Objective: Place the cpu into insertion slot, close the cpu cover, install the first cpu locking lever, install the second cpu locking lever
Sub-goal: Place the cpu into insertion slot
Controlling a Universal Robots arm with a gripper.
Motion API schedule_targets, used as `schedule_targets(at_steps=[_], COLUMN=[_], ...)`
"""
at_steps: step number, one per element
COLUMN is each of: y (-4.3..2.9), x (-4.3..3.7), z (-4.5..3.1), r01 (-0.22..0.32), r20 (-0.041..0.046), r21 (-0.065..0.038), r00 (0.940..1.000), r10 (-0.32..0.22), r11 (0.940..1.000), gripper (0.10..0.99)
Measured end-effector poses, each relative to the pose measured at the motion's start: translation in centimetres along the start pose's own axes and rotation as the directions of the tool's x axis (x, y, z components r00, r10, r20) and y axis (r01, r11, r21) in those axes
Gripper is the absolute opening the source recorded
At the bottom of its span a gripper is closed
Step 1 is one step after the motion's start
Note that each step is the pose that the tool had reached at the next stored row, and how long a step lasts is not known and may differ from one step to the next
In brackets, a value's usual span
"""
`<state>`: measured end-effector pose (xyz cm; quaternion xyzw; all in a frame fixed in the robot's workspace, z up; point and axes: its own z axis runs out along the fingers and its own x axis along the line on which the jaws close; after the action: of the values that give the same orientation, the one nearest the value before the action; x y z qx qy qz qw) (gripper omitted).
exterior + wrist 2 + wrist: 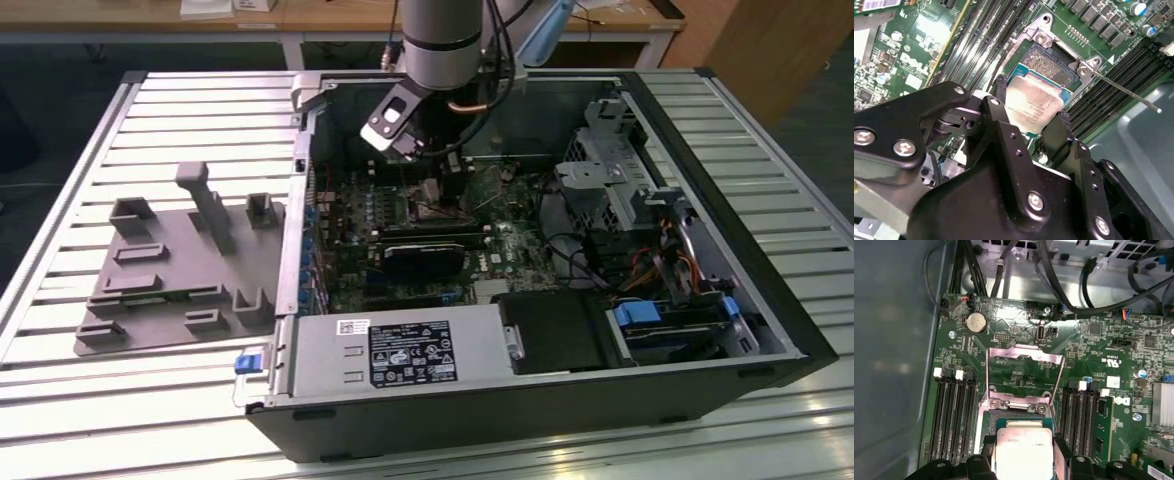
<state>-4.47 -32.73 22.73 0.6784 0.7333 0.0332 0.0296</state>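
Observation:
My gripper [1030,106] is shut on the cpu [1035,102], a flat square chip with a pale silvery top, held by two opposite edges between the black fingers [999,89]. The chip hangs tilted just above the insertion slot [1048,61], whose dark contact field is partly uncovered. In the first wrist view the cpu [1023,452] sits in front of the slot [1019,415]. The cpu cover [1024,356] stands swung up and open behind it. A thin locking lever [1129,92] sticks out beside the socket. In the exterior view the gripper [404,148] hovers over the slot [424,192] inside the case.
Memory slots [951,415] flank the socket on both sides. A black card [420,255] lies just in front of it. Cables and a drive cage [627,190] fill the case at the exterior view's right. A grey fixture plate [174,270] lies outside the case at the left.

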Motion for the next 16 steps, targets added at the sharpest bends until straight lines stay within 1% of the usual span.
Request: schedule_targets(at_steps=[5,9,12,16], y=[-0.16,-0.31,-0.45,-0.58], x=[0.04,0.05,0.06,0.07], z=[0.71,1.19,1.51,1.79], r01=[0.0,-0.005,-0.022,-0.058], r20=[0.0042,0.0053,0.0069,0.0101], r21=[0.0,0.0,0.0,0.0], r00=[1.0,1.0,0.9997,0.9983], r10=[0.0,0.005,0.022,0.058], r11=[1.0,1.0,0.9998,0.9983], gripper=[0.537,0.537,0.537,0.537])
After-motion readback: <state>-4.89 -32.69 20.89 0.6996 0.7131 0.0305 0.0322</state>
